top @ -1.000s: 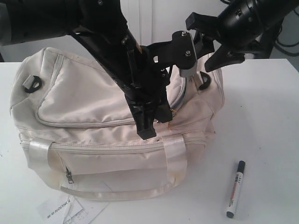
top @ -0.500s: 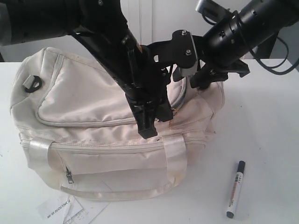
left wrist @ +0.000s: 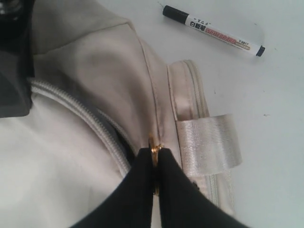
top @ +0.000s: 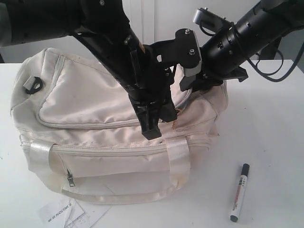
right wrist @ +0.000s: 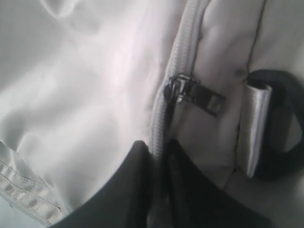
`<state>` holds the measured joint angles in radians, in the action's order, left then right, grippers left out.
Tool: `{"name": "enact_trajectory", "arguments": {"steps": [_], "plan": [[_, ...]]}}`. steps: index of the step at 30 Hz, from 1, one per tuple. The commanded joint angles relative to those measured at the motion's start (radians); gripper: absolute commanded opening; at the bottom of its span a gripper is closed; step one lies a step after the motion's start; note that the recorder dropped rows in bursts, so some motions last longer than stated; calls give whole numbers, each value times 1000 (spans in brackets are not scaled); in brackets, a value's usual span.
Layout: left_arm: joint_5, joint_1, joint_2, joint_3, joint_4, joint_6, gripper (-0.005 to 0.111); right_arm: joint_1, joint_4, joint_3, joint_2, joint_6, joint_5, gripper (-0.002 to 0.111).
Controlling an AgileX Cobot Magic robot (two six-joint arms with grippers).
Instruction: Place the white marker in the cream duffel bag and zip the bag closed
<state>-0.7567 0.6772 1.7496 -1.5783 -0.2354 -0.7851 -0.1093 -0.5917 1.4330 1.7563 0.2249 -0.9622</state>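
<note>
Opening the cream duffel bag is the step in hand: the left fingers pinch its gold pull, and the right fingers, narrow, nip the top zip. The white marker lies on the bench beside the bag. Next, I think, the zip needs a steady pull open.

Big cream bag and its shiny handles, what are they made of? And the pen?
Large soft cream duffel bag: woven cloth, matt; it creases and sags. Shiny cream strap handles: probably satin-like ribbon webbing; ribbed and glossy. Slim white marker with black cap: likely smooth plastic. Small gold zip pull: probably metal; it glints.
</note>
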Motion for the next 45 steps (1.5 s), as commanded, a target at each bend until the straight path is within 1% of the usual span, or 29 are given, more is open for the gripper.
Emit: {"name": "enact_trajectory", "arguments": {"steps": [1, 4, 8, 10, 13, 15, 22, 28, 35, 45], "plan": [[-14, 2, -14, 0, -11, 8, 0, 0, -25, -8, 2, 51, 8, 0], [-27, 2, -14, 0, -11, 10, 0, 0, -19, -8, 2, 62, 8, 0], [-105, 2, -14, 0, -2, 10, 0, 0, -19, -8, 2, 62, 27, 0], [-116, 2, -14, 0, 5, 10, 0, 0, -19, -8, 2, 62, 29, 0], [-133, 2, -14, 0, 50, 15, 0, 0, 7, -8, 2, 63, 40, 0], [-135, 2, -14, 0, 74, 33, 0, 0, 24, -8, 2, 63, 44, 0], [-141, 2, -16, 0, 76, 74, 0, 0, 50, -8, 2, 63, 43, 0], [-192, 2, -16, 0, 130, 110, 0, 0, 52, -8, 2, 67, 52, 0], [-198, 2, -16, 0, 135, 120, 0, 0, 52, -8, 2, 71, 56, 0], [-241, 2, -16, 0, 170, 139, 0, 0, 53, -8, 2, 86, 71, 0]]}}
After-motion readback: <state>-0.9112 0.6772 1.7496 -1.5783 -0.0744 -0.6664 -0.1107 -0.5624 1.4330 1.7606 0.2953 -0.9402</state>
